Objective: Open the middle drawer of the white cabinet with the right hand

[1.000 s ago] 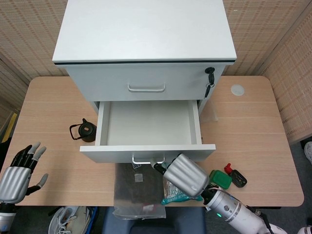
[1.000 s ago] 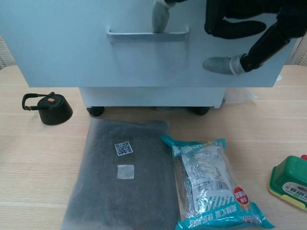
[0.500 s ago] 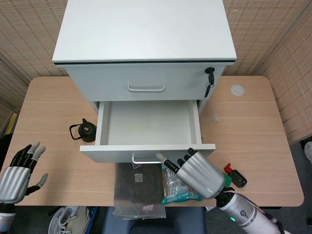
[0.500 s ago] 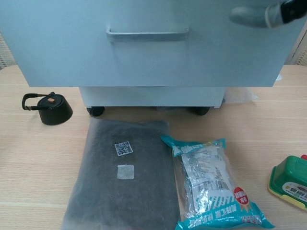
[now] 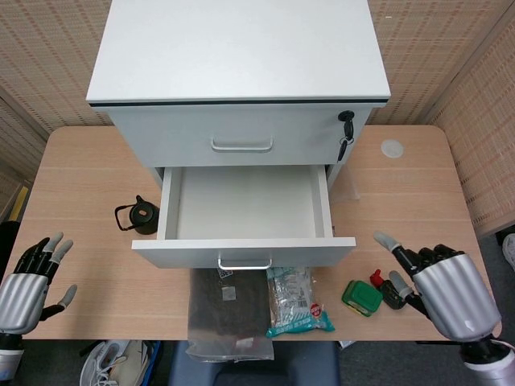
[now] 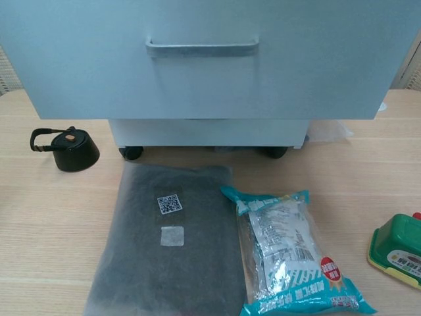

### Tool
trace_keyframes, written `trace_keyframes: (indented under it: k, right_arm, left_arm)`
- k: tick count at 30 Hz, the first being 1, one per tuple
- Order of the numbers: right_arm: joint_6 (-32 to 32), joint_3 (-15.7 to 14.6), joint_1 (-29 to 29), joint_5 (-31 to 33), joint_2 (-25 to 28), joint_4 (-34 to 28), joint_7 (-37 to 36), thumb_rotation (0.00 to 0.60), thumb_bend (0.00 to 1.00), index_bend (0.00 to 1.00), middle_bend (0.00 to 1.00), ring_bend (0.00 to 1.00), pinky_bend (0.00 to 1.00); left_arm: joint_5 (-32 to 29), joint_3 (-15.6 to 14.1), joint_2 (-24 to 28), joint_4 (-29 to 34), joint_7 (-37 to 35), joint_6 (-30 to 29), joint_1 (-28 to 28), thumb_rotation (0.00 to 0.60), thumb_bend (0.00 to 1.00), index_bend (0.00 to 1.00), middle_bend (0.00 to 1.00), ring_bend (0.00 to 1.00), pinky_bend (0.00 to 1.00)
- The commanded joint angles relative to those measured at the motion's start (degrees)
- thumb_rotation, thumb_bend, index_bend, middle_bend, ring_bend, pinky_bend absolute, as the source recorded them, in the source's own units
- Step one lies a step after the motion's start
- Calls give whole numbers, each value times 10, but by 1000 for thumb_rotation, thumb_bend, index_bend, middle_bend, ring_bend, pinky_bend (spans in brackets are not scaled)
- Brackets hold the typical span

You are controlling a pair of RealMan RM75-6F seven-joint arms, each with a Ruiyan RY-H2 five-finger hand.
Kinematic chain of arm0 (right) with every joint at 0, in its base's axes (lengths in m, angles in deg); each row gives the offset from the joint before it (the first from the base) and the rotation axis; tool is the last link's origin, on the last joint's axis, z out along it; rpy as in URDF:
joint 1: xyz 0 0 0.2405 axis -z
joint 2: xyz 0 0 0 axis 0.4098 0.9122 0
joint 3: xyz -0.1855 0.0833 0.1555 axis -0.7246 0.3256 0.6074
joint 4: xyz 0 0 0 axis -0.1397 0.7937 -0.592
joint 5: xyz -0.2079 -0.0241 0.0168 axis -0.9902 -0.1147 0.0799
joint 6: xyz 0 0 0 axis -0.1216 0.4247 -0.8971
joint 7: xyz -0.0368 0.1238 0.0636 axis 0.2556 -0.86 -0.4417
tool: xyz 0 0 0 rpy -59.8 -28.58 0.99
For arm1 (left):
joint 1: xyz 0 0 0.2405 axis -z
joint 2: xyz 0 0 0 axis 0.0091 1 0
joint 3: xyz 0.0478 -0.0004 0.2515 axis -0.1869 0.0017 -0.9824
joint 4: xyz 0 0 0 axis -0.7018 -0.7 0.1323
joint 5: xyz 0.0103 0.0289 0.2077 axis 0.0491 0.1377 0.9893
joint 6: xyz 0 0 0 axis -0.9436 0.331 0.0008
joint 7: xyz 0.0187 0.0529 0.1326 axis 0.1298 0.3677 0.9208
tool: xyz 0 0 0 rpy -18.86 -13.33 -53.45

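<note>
So the middle drawer (image 5: 244,213) of the cabinet (image 5: 238,72) is pulled right out, nothing visible inside, handle (image 6: 202,47) facing the robot. Right hand (image 5: 447,289) sits off to the right by the green box (image 5: 363,296), fingers spread, holding nothing. Left hand (image 5: 28,281) is spread too, at the table's (image 5: 88,201) left edge.

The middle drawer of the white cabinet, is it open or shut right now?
Open. The middle drawer is pulled well out from the white cabinet, its empty inside showing from above.
</note>
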Motion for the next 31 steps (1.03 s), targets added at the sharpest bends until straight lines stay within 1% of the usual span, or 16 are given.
trace_keyframes:
  k: [1,4,7,9,12,14,17,20,27,31]
  right_arm:
    - [35,-18,54,40,7,66,-64,600,315,234,648,666,732]
    - [30,-14,73,78,-15,124,-91,600,310,234,560,555,662]
    - [22,-7,86,101,-51,186,-112,600,296,227,409,386,538]
    - [23,-1,95,103,-78,226,-131,600,277,172,297,258,415]
    - [26,6,105,99,-112,273,-156,600,255,95,198,155,306]
    - [26,9,111,99,-129,299,-170,600,239,65,161,115,266]
    - [21,16,115,98,-151,337,-192,600,220,38,141,100,252]
    - [11,23,115,100,-168,362,-203,600,215,14,141,100,251]
    - [-2,42,113,106,-193,407,-232,600,208,10,141,100,247]
    - [0,51,110,95,-209,434,-243,600,204,6,141,100,239]
  left_arm:
    - [1,1,-3,-1,0,-1,0,600,324,88,2,29,112]
    - [4,1,-6,-2,3,-4,0,600,324,88,2,29,112]
    - [10,2,-10,-3,7,-12,-1,600,325,88,2,29,112]
    - [15,2,-13,-4,9,-17,-2,600,324,88,2,29,112]
    - [20,-1,-17,-2,15,-20,-5,600,325,88,2,29,112]
    - [20,-3,-18,0,18,-20,-6,600,325,88,3,29,112]
    - [21,-5,-21,0,22,-19,-7,600,325,88,2,29,112]
    - [20,-6,-25,-2,22,-17,-7,600,325,88,2,29,112]
    - [15,-4,-34,-10,21,-10,-4,600,325,88,2,29,112]
    - [13,-3,-38,-14,20,-7,-2,600,324,89,2,29,112]
